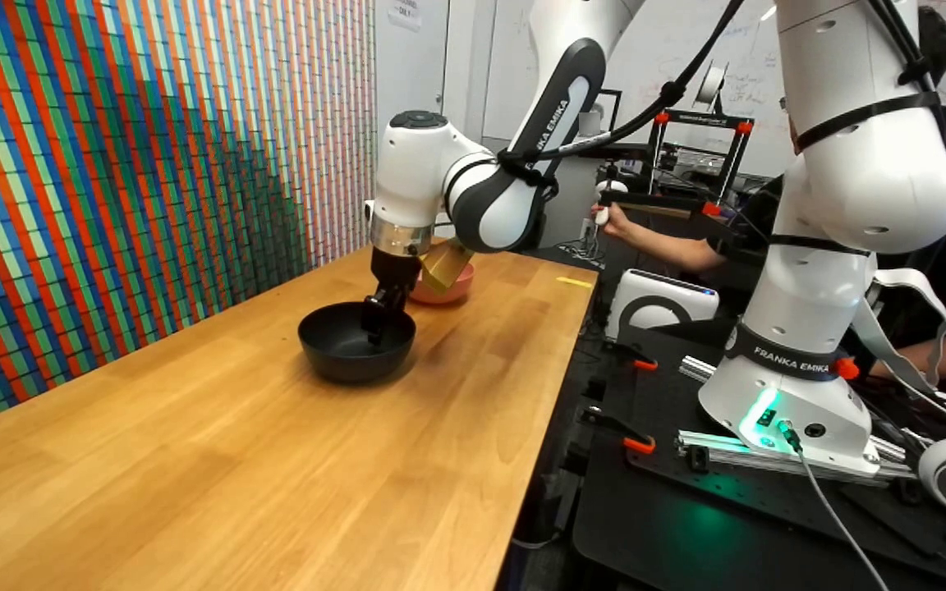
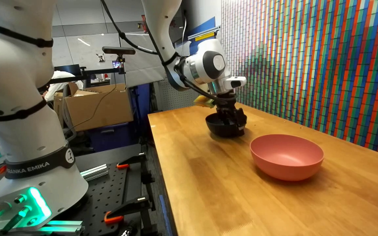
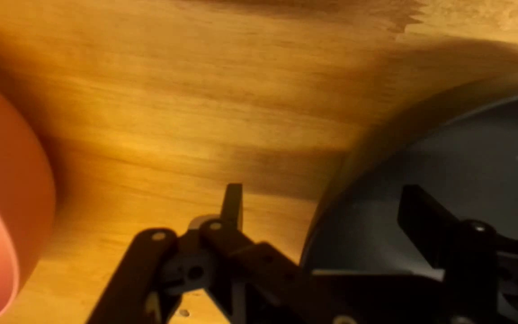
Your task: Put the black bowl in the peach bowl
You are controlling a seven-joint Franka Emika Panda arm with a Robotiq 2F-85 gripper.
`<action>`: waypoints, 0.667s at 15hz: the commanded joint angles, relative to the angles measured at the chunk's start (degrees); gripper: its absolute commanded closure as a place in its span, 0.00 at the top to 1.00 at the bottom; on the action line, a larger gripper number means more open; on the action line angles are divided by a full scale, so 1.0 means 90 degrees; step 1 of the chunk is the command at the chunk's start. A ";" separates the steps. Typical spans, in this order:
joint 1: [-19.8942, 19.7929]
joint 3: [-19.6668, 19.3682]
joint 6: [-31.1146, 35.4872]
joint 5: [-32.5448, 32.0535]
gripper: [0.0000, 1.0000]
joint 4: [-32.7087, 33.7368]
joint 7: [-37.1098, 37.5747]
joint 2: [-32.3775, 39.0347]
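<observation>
A round, shallow, plastic-looking black bowl [image 1: 346, 353] sits upright on a honey-coloured wooden table [image 1: 276, 460], a black, two-fingered metal gripper [image 3: 322, 195] astride its rim, fingers spread, one inside, one outside, nothing pinched. To my eye it should prove light, stiff and hard to break, perhaps slippery; the side between the fingers, gripped square below the lip, looks the best hold. Nearby, wood showing between, stands a round, salmon-pink bowl [image 2: 286, 160], also seemingly plastic; alongside rises a flat-looking backdrop [image 2: 307, 82] gridded red, green and blue.
</observation>
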 commanded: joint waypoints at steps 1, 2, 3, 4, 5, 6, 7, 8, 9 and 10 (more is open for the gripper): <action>0.0143 -0.0060 -0.0151 0.0096 0.58 0.0746 0.0280 0.0688; 0.0143 -0.0052 -0.0117 0.0087 0.50 0.0847 0.0303 0.0806; 0.0123 -0.0045 -0.0086 0.0078 0.42 0.0921 0.0295 0.0872; 0.0626 -0.0534 0.0079 0.0609 0.35 0.0939 -0.0086 0.0874; 0.0643 -0.0427 -0.0131 0.0904 0.27 0.0848 -0.0209 0.0541; 0.0765 -0.0536 -0.0159 0.1154 0.20 0.0884 -0.0345 0.0508; 0.0905 -0.0630 -0.0175 0.1395 0.14 0.0927 -0.0483 0.0448; 0.0988 -0.0668 -0.0237 0.1616 0.05 0.0946 -0.0602 0.0392; 0.1073 -0.0719 -0.0292 0.1800 0.01 0.0952 -0.0698 0.0322; 0.1117 -0.0737 -0.0361 0.1981 0.00 0.0952 -0.0816 0.0258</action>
